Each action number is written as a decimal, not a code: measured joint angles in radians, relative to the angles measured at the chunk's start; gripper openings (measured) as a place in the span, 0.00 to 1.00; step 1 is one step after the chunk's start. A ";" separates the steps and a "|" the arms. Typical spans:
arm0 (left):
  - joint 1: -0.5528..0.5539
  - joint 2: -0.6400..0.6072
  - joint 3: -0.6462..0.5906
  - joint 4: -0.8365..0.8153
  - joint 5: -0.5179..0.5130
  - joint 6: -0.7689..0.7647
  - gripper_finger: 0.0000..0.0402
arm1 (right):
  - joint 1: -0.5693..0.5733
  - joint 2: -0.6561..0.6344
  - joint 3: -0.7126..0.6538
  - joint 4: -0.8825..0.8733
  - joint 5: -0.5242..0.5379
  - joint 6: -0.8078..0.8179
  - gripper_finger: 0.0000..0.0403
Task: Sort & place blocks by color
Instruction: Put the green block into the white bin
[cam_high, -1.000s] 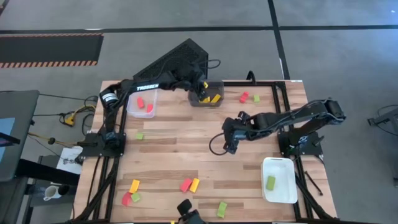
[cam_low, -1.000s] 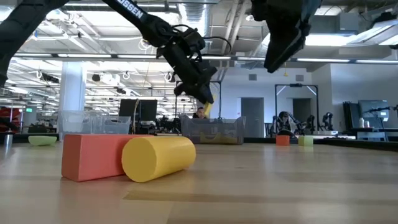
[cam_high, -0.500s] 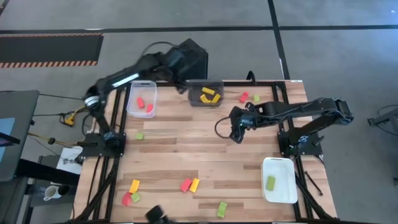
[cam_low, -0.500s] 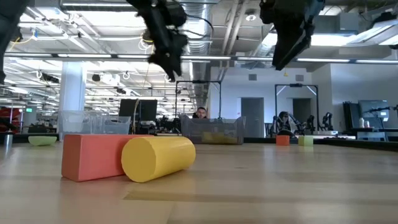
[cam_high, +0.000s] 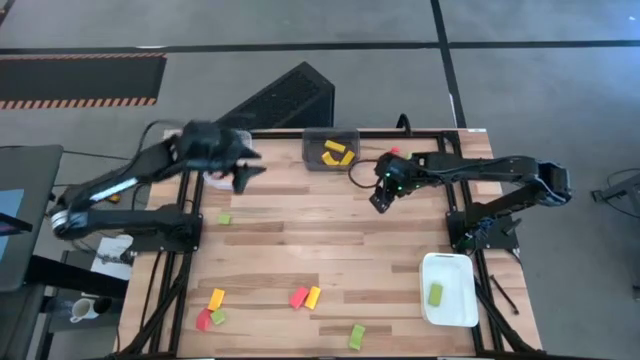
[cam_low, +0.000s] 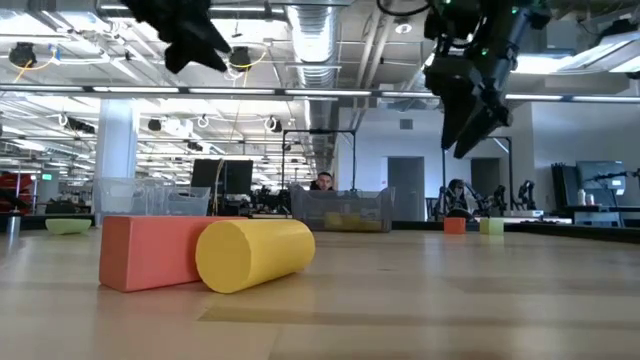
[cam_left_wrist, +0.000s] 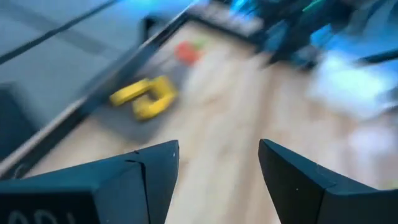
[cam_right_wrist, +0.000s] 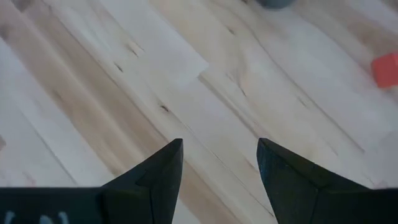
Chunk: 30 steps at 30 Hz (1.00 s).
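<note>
Wooden counter (cam_high: 300, 250) in a black frame, seen from above; both arms raised over its far half.

Left arm stretched from the left edge, left gripper (cam_high: 243, 172) in the air by the clear tray, which is mostly hidden under the arm. Left wrist view: fingers (cam_left_wrist: 155, 165) spread apart, nothing between them. Right gripper (cam_high: 380, 200) above bare wood right of centre, near the far edge; fingers (cam_right_wrist: 163, 171) spread wide, holding nothing, only planks below.

Containers, largest first:
- White tray (cam_high: 448, 290), near right corner: one green block (cam_high: 435, 293) inside.
- Dark grey tray (cam_high: 331, 150), far edge, middle: yellow blocks (cam_high: 337, 153) inside, at least two, lying at an angle and touching.
- Clear tray: contents not visible.

Loose blocks on counter:
- Far right, beside the dark grey tray: red block (cam_high: 393, 155), partly behind the right arm.
- Left side, apart from the rest: small green block (cam_high: 225, 218).
- Near left corner: yellow block (cam_high: 216, 298), with red block (cam_high: 203, 319) and green block (cam_high: 218, 317) touching just below it.
- Near edge, middle: red block (cam_high: 298, 297) and yellow block (cam_high: 312, 297) side by side, touching.
- Near edge, right of those: green block (cam_high: 356, 335), alone.
</note>
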 joint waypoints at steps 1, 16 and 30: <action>-0.024 -0.047 -0.053 0.068 0.023 -0.033 0.51 | -0.006 0.015 0.000 0.003 0.002 0.003 0.56; -0.528 -0.148 -0.451 0.553 -0.128 -0.185 0.51 | 0.115 0.152 0.088 0.115 -0.081 0.048 0.56; -0.758 0.079 -0.437 0.740 -0.215 -0.116 0.51 | 0.406 0.143 0.151 0.105 -0.034 0.228 0.56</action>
